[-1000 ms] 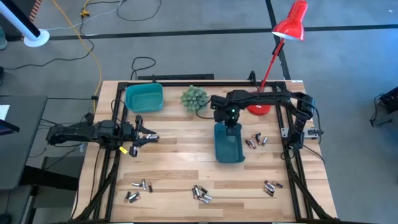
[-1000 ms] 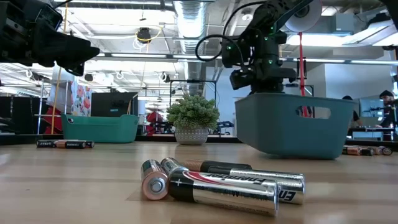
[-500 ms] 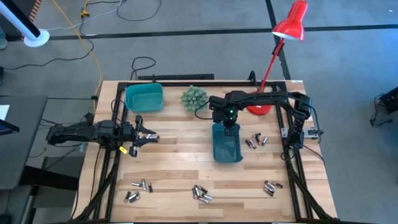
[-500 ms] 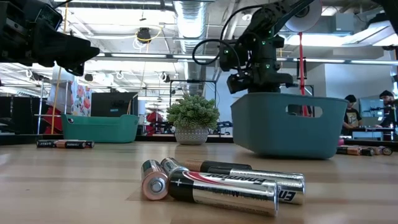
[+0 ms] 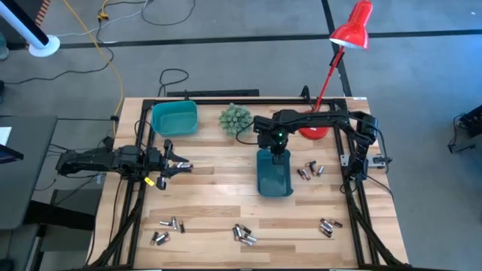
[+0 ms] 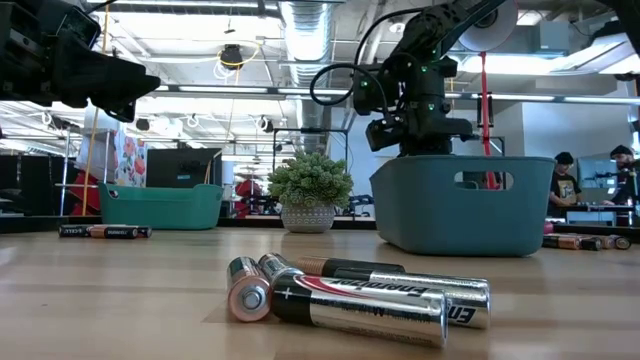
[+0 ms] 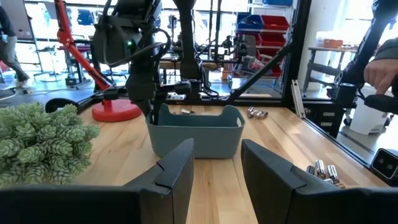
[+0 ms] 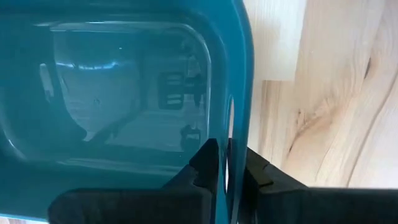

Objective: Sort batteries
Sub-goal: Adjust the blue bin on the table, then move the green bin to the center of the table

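Heads up on where everything sits, front edge first. Closest to you, a clump of batteries [image 5: 244, 235] lies loose on the tabletop [image 5: 218, 188]. There's a left bunch [image 5: 167, 224] and a right bunch [image 5: 326, 226] along that same front strip. None of them are in a bin.

Mid-table, the teal bin [image 5: 275, 179] sits flat on the wood and looks empty inside from the right wrist view. Your right gripper [image 5: 277, 153] is at the bin's far end, with one finger inside the wall and one outside. Honestly I can't tell whether the fingers are clamped on that wall or just loose around it. Just to the right of the bin there's another small bunch [image 5: 309, 172], close to it but not touching.

Over on the left, your left gripper [image 5: 183, 165] hovers above the tabletop. Its fingers are spread with nothing between them, and it points across toward the bin. A few more cells [image 6: 105, 231] lie on the wood around there.

At the back you've got a second teal bin [image 5: 174, 118] and a little plant [image 5: 236, 119] right beside it. The red lamp [image 5: 352, 28] stands over by the right arm.
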